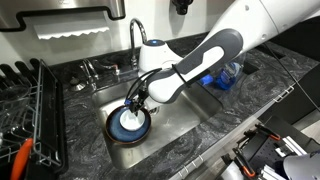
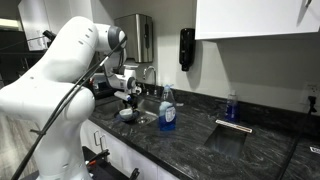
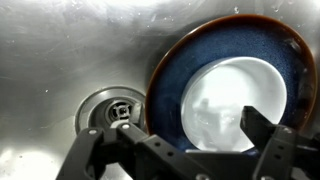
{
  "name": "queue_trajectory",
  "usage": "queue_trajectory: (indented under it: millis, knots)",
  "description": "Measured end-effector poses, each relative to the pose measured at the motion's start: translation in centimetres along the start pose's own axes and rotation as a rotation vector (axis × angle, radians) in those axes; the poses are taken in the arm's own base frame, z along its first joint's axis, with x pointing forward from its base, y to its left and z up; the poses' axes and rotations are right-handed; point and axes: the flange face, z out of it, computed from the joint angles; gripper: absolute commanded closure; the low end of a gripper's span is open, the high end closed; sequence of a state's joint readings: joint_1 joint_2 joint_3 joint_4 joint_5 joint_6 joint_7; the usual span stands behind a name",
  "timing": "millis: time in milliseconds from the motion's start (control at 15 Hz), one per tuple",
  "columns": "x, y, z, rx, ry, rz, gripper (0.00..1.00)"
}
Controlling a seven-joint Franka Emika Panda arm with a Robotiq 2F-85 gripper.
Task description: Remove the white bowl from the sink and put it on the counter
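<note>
The gripper hangs open over the sink, jaws spread wide, holding nothing. The bowl sits inside the sink, nested in the middle of a dark plate, with the drain just beside the plate at 9 o'clock in the wrist view. In the wrist view the bowl's centre lies at about 2 o'clock from the midpoint between the jaws, so the gripper is not centred on it. One finger shows over the bowl's inside near its 5 o'clock edge. The other finger shows over bare steel outside both bowl and plate, at about 8 o'clock from the bowl. The bowl is round, so it has no long axis to line up with, and any rim bite would likely serve. As the jaws stand, though, they bracket the plate's rim as well as the bowl's. I judge the coming move turns on shifting toward 2 o'clock, so that the outer finger drops between bowl wall and plate, not outside the plate. How high the fingertips stand above the rim I cannot tell. In an exterior view the gripper hovers just above the bowl, and the counter lies at 3 o'clock from the sink.
</note>
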State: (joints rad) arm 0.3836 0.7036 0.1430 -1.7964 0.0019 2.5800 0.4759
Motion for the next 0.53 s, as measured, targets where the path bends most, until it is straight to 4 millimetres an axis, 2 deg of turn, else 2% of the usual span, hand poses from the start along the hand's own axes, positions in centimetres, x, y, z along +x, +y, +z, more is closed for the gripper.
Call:
queue_trajectory:
  millis: [533]
  knots:
    - [0.7, -0.2, 2.1, 0.006, 0.002, 0.000, 0.00]
